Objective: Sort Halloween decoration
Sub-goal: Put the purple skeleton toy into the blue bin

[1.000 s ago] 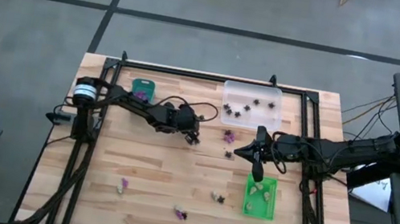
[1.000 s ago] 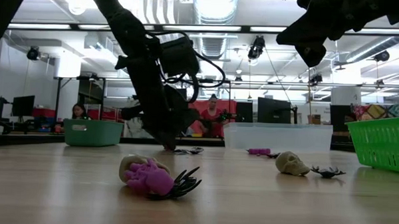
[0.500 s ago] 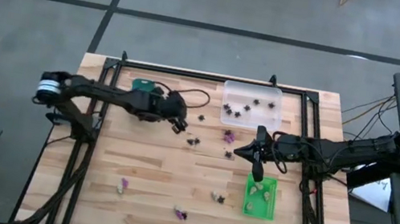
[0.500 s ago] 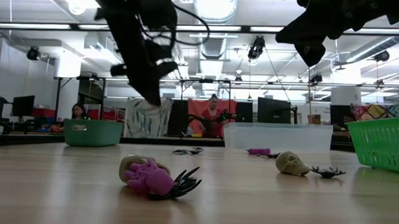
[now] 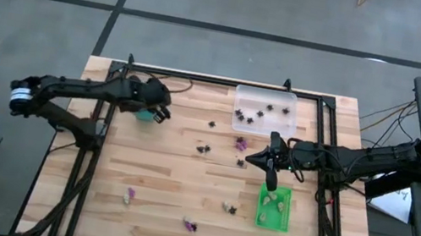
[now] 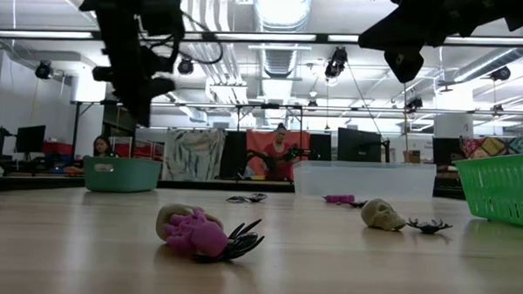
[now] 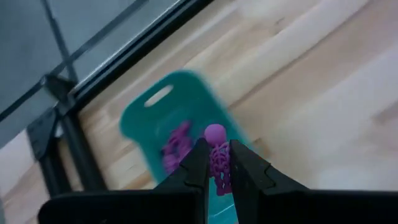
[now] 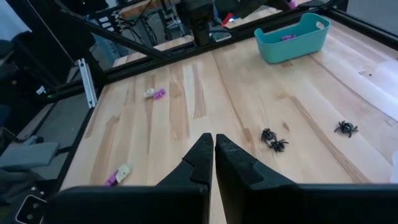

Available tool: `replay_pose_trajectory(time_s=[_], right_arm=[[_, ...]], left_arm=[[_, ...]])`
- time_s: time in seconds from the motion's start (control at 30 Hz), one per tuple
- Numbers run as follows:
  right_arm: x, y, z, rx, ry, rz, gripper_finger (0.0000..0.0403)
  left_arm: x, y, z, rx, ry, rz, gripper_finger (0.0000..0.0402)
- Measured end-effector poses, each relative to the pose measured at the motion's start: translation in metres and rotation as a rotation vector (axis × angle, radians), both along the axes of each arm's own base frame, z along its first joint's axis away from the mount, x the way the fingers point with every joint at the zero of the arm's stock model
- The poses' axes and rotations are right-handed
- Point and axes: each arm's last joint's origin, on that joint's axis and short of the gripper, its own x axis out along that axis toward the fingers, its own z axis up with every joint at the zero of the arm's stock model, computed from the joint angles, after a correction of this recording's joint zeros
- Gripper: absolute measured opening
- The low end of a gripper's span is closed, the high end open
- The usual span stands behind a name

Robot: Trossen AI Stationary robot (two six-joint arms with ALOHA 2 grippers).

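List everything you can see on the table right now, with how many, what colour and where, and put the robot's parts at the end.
teal tray: one, teal, far left of the table, purple pieces inside
clear tray: one, clear, far side right of centre, several black pieces inside
green tray: one, bright green, near right, cream pieces inside
loose trinkets: purple, black and cream, scattered mid-table and along the near side; exact count cannot be told
purple trinket: one, purple, held above the teal tray
table: one, light wood with a black frame
left pincer: shut on the purple trinket, over the teal tray
right pincer: shut with nothing in it, raised beside the green tray's far end
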Motion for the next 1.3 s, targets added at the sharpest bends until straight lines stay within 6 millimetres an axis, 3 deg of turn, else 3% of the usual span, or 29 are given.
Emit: replay_pose_trajectory(time_s=[0.17,0.3,0.53,1.0,1.3], right_arm=[[0.0,0.0,0.001,0.001,-0.007,0.0,0.0009],[0.002,0.0,0.006,-0.001,-0.065,0.001,0.0009],[0.016,0.002,0.006,-0.043,-0.118,0.013,0.0009],[0.051,0.007,-0.002,-0.075,0.208,0.025,0.0009],[0.058,0.008,0.003,-0.065,0.253,0.056,0.0009]], left_arm=[[-0.025,0.012,-0.019,-0.023,0.021,0.085,0.0018],[-0.033,0.016,-0.033,-0.014,-0.003,0.119,0.0018],[-0.028,0.02,-0.048,0.026,-0.08,0.111,0.0018],[-0.015,0.044,-0.081,-0.001,-0.018,0.11,0.0018],[-0.006,0.052,-0.094,-0.022,0.048,0.088,0.0018]])
